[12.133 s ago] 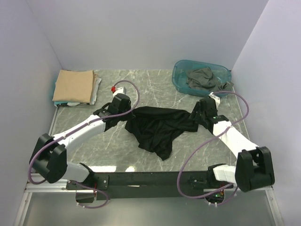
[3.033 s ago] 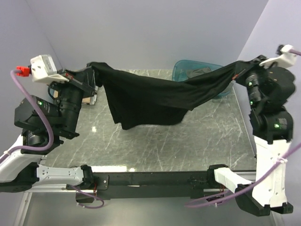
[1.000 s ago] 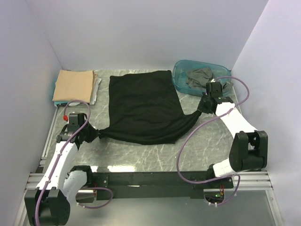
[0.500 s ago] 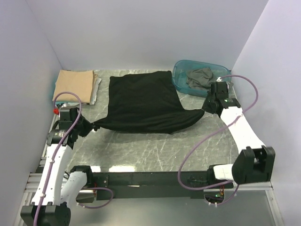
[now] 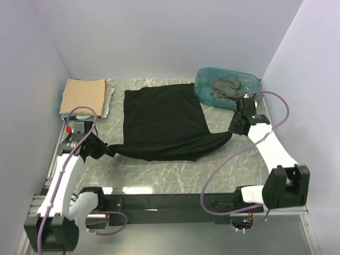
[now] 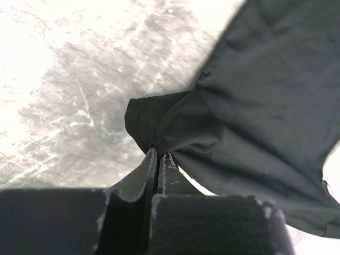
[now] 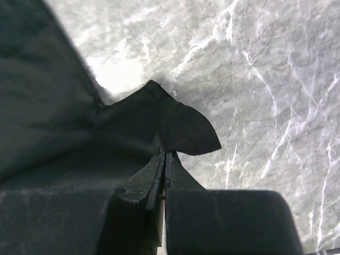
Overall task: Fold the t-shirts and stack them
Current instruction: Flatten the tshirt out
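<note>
A black t-shirt (image 5: 162, 119) lies spread over the middle of the marble table, its near edge stretched between both arms. My left gripper (image 5: 104, 149) is shut on the shirt's near left corner (image 6: 154, 125). My right gripper (image 5: 232, 130) is shut on the near right corner (image 7: 175, 127). A folded tan t-shirt (image 5: 83, 96) rests on thin pale ones (image 5: 108, 101) at the back left. A dark grey t-shirt (image 5: 228, 87) lies crumpled in the teal tub (image 5: 204, 85).
The teal tub stands at the back right beside the right wall. Pale walls close in the table (image 5: 175, 170) on three sides. The black arm-base rail (image 5: 170, 202) runs along the near edge.
The right gripper has shut too, and both grippers now hold the black shirt's near corners, shifting a little while the near edge sagged lower toward the table. The spread far half slid slightly toward me.
</note>
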Available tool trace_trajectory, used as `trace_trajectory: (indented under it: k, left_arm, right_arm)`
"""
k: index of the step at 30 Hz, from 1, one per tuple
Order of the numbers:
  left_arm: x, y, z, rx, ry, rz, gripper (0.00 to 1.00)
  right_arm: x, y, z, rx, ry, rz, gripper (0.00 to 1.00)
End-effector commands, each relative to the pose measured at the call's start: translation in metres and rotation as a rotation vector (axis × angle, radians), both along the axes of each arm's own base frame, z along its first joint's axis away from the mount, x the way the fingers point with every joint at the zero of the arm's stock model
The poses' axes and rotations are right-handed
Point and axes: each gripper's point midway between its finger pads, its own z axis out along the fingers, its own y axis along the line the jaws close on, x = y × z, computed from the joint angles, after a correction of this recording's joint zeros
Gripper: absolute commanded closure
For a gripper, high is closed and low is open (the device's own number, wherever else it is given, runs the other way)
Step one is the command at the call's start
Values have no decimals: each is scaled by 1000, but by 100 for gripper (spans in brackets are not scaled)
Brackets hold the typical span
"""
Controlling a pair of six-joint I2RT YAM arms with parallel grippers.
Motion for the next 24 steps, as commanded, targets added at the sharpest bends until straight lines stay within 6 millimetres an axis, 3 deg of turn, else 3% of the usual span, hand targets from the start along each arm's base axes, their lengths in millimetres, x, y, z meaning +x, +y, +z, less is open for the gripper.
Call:
trace_trajectory:
  k: [1,5,8,15,16,18,19,20,21,22,23,24]
  left_arm:
    - [18,7,-13,37,5,19,99]
    - [42,4,-35,16,35,17,99]
    - [68,-3,-37,-26,-3,4,99]
    - [120,-3,-35,-18,-23,12,99]
    - [124,-3,-45,-17,9,10,98]
    - [131,-14,-46,-13,26,-28,84]
    - [132,-10,-54,19,57,-15,76]
    - [132,-10,-55,33,70,-15,58]
    - [131,-12,-54,46,81,-22,48]
    - [130,-13,-52,59,82,-24,35]
    - [130,-8,-51,92,82,-12,3]
    - [126,-12,-49,107,89,-22,1]
  right_arm:
    - [22,-11,1,-47,-17,-32,100]
    - [43,-10,-20,-47,27,-52,100]
    - [68,-4,-23,-23,7,-35,100]
    - [103,-8,-34,-53,13,-53,100]
    - [107,-8,-42,-55,30,-52,100]
    - [115,-8,-43,-57,26,-55,95]
    - [115,-9,-50,-62,47,-59,92]
    - [116,-10,-52,-69,53,-66,87]
    - [115,-13,-53,-81,61,-75,71]
    - [115,-14,-52,-86,61,-80,63]
    - [111,-15,-54,-94,69,-82,57]
    - [109,-16,-53,-95,68,-89,50]
